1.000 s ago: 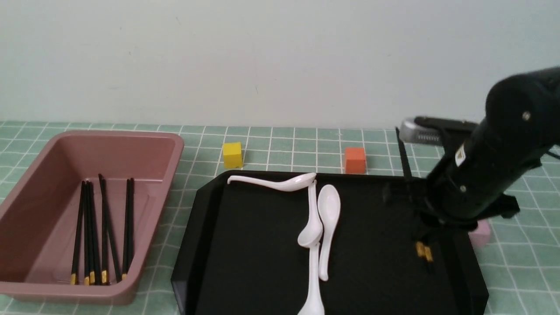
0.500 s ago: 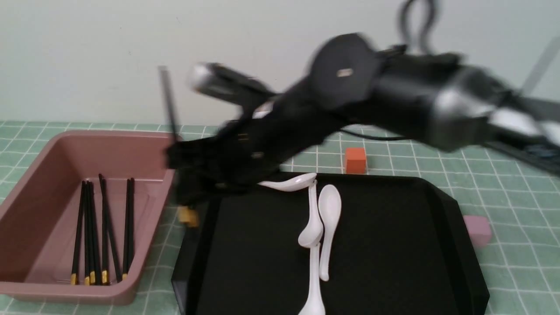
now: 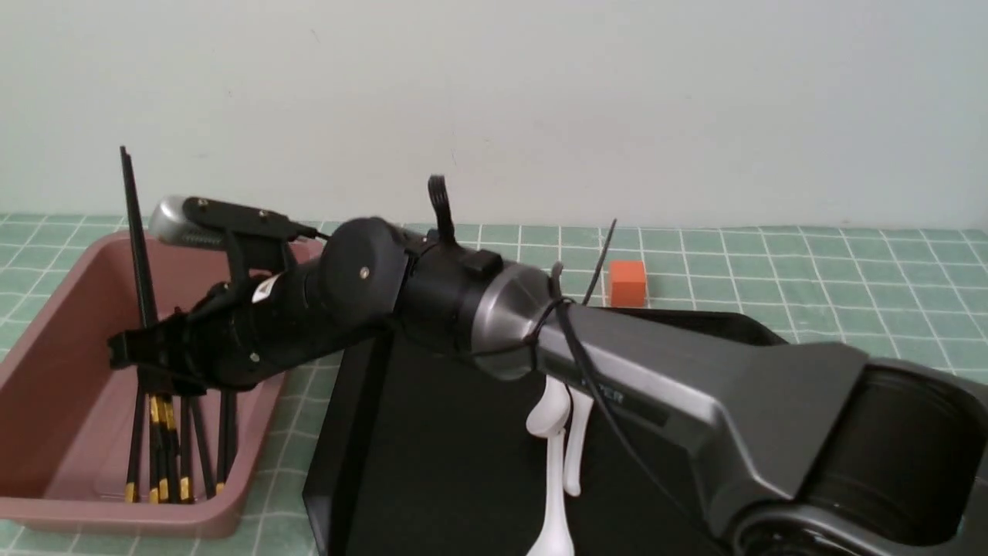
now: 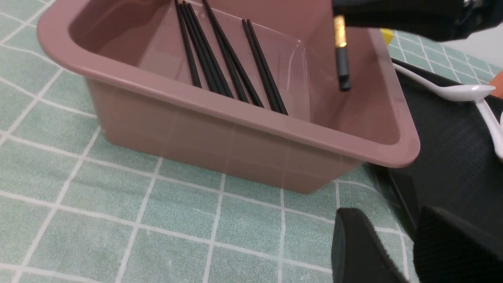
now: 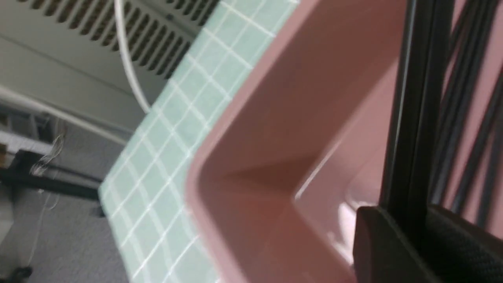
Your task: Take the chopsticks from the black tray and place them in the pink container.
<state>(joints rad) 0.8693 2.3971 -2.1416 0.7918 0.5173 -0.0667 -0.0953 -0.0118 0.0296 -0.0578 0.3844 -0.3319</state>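
Chopsticks [image 5: 416,102], two black ones, are gripped in the right hand [image 5: 393,224] above the pink container [image 3: 69,432], tilted, gold bands lowest. More chopsticks [image 3: 135,455] lie inside it. Beside it, the black tray [image 3: 448,455] carries white spoons [image 3: 554,479]. An orange block [image 3: 627,283] sits beyond the tray. The left hand [image 4: 389,236] appears partly; it is part open.

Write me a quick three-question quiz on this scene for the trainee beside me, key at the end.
1. True or false: the right gripper holds chopsticks.
2. Which is nearer the orange cube: the black tray or the pink container?
3. Fill in: the chopsticks lying in the container have ______-coloured bands.

Key: 1. True. 2. The black tray. 3. Gold.
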